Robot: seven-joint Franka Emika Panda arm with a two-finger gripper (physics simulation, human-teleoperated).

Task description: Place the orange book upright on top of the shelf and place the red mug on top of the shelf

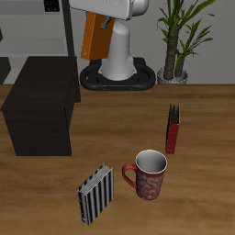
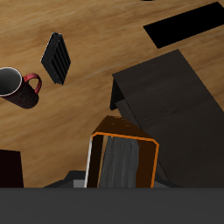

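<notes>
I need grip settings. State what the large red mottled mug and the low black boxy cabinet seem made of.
The large red mottled mug looks like glazed ceramic: thick rim, pale grey inside, patchy pinkish glaze, though little shine shows. The low black boxy cabinet looks like matte painted wood or board: flat, even, reflection-free panels with sharp edges; metal cannot be excluded. Both are simulator renders, so treat this as a guess.

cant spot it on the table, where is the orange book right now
The orange book is off the table, held up in the tool near the robot's base, higher than the shelf and to the right of its back end.
</notes>
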